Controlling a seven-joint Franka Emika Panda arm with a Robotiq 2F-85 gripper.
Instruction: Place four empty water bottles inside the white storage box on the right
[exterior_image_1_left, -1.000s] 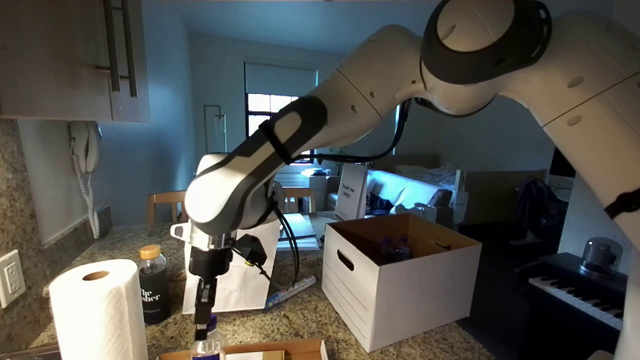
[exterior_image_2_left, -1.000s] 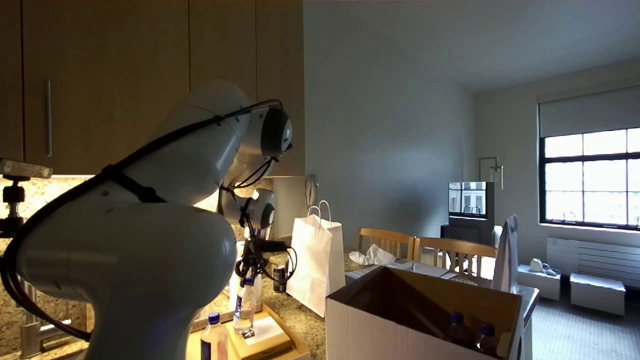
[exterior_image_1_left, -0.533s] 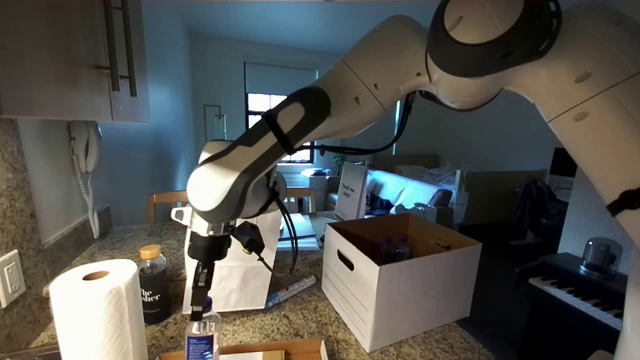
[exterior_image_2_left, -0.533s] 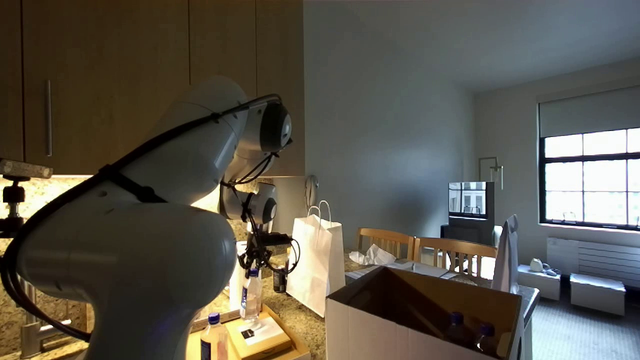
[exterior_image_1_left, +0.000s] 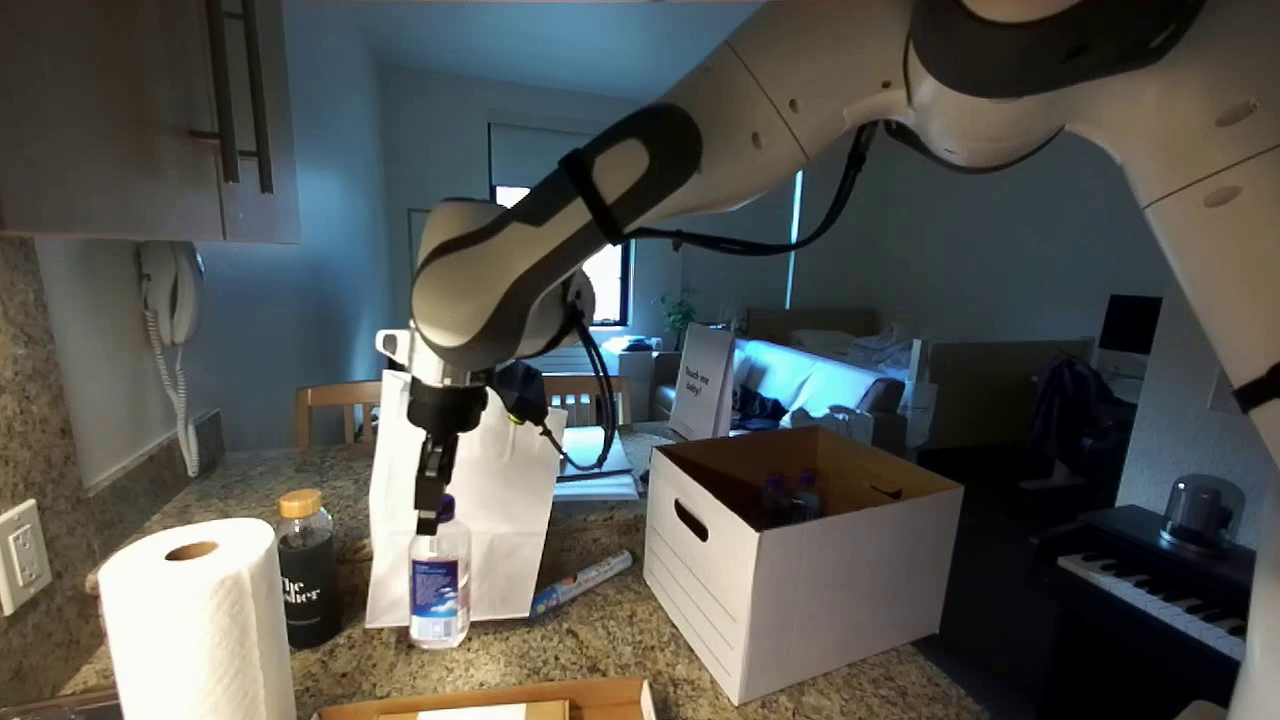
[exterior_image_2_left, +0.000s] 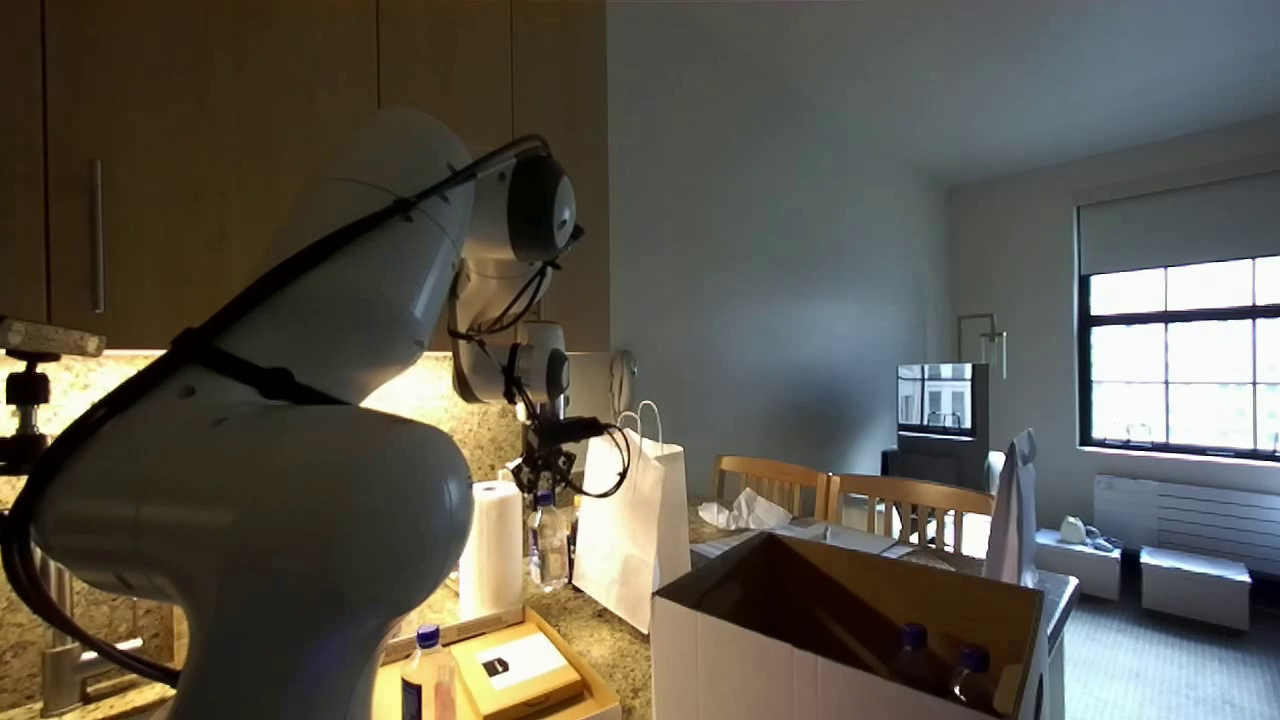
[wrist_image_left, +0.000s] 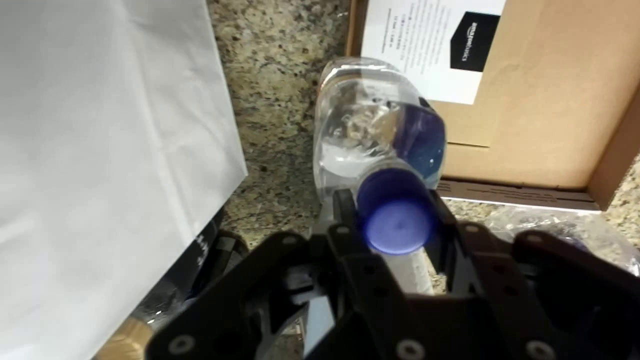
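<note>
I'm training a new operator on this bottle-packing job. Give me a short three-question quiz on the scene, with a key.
1. How many water bottles show inside the white storage box?
2. Which part of the held bottle does the tool grip? A: base. B: capped top. C: labelled middle.
3. True or false: every water bottle in view is inside the white storage box.

Key:
1. Two.
2. B.
3. False: the tool has one, and another bottle shows outside the white storage box.
</note>
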